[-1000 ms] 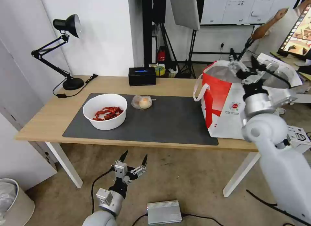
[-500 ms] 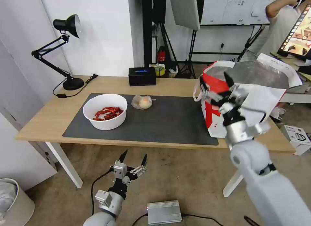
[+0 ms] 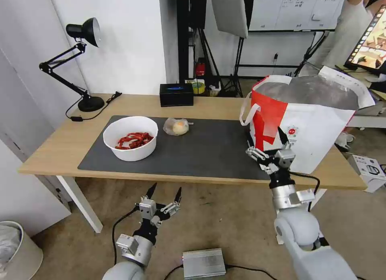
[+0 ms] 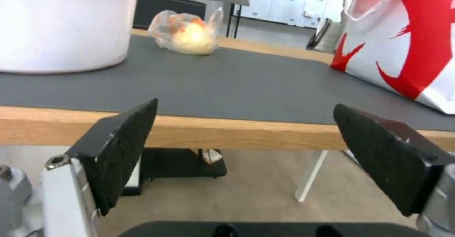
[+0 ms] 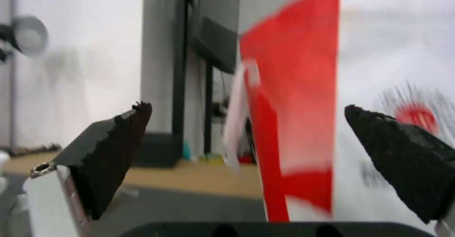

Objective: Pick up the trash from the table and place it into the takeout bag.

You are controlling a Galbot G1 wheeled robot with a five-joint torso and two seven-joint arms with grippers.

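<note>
The white round bowl (image 3: 130, 142) holding red crayfish shells (image 3: 134, 140) stands on the dark grey mat (image 3: 201, 149) near that mat's left end, toward the table's front edge. The small clear bag of yellowish food (image 3: 176, 126) lies on the mat just beside the bowl, closer to the table's back edge; the left wrist view shows it (image 4: 187, 33) resting flat on the mat with the bowl's wall (image 4: 62, 27) nearby. The takeout bag (image 3: 309, 123) stands upright at the right end of the table (image 3: 60, 145), its mouth open and the silver foil lining visible, one white strap handle (image 3: 246, 111) hanging over the red side panel, the small round logo (image 3: 292, 131) on the white front face. The bag's lower corner overlaps the mat's right end. The right gripper (image 3: 265, 146) is raised at the table's front edge, directly in front of the bag's red panel, jaws spread wide and holding nothing; in the right wrist view the red panel (image 5: 294, 98) fills the right half of the gap between its fingers. The left gripper (image 3: 163, 195) hangs below the table's front edge, over the floor, jaws likewise spread wide and empty. A black box (image 3: 176, 94) sits at the back edge, a black desk lamp (image 3: 82, 63) at the back left corner.
</note>
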